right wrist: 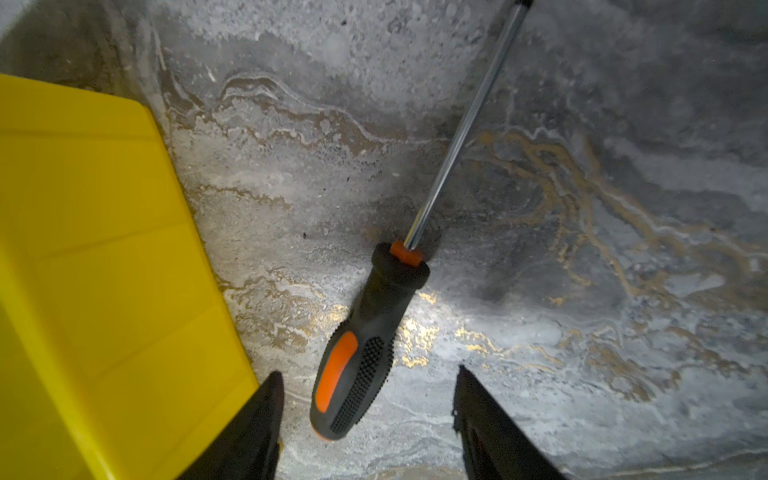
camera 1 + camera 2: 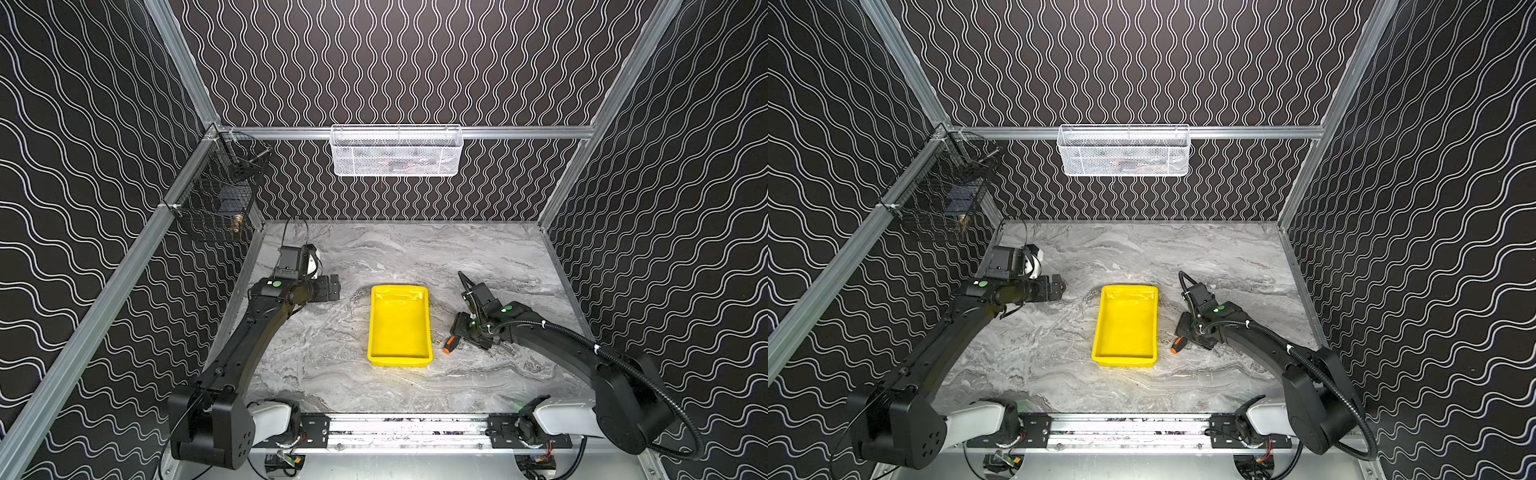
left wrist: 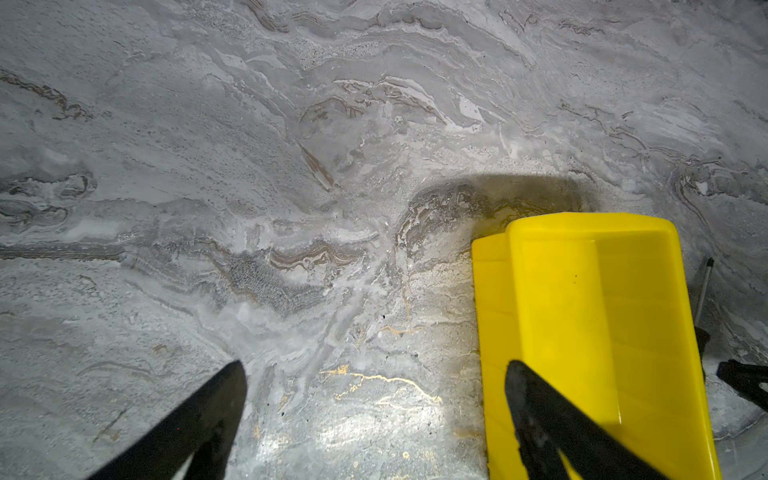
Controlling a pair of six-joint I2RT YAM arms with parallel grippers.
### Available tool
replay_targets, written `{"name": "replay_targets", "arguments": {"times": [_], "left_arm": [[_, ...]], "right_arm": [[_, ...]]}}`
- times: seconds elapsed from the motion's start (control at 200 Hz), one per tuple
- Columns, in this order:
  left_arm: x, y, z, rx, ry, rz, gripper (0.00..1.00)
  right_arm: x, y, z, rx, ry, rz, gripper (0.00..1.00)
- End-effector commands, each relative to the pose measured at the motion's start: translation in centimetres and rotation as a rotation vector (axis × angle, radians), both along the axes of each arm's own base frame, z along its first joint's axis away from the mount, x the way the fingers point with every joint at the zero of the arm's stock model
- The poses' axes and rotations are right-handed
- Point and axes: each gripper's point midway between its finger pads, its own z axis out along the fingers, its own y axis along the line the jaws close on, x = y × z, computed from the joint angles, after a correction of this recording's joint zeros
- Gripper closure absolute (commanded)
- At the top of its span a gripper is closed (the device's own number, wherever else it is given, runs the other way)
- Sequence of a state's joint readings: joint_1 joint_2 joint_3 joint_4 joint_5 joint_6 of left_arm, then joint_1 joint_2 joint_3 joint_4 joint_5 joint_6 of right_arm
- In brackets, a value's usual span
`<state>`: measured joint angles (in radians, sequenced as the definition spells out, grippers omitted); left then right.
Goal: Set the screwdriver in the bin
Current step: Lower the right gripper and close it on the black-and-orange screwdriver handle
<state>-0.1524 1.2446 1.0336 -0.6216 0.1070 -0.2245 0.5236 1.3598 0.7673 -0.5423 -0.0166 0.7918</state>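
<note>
Step in hand: grasping the screwdriver [image 1: 365, 332]; no grip yet. My right gripper [image 1: 369, 370] straddles the black-and-orange handle, jaws apart with a gap on each side (no contact that I can see). The tool lies flat on the marble tabletop [image 1: 582, 291], just beside the yellow bin [image 1: 104, 249]. Next: clamp on the handle, lift above the bin wall, carry across. My left gripper [image 3: 376, 363] idles, jaws spread on nothing.

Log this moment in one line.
black-and-orange screwdriver: flat on grey marble tabletop | right hand: open, astride its handle | shallow yellow plastic bin: empty | left hand: open, empty
</note>
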Motion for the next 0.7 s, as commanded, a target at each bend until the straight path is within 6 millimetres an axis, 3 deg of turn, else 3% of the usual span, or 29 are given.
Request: {"name": "replay_targets", "arguments": {"times": [0.0, 0.24, 0.696], "left_arm": [[0.2, -0.1, 0.3, 0.0, -0.017, -0.015, 0.01], [0.2, 0.0, 0.2, 0.002, -0.016, -0.01, 0.01], [0.2, 0.1, 0.0, 0.004, -0.009, -0.007, 0.01]], "right_arm": [[0.4, 0.5, -0.4, 0.01, -0.002, 0.012, 0.39], [0.7, 0.8, -1.4, -0.007, 0.013, 0.024, 0.41], [0.7, 0.9, -3.2, -0.058, 0.038, 0.053, 0.56]]}}
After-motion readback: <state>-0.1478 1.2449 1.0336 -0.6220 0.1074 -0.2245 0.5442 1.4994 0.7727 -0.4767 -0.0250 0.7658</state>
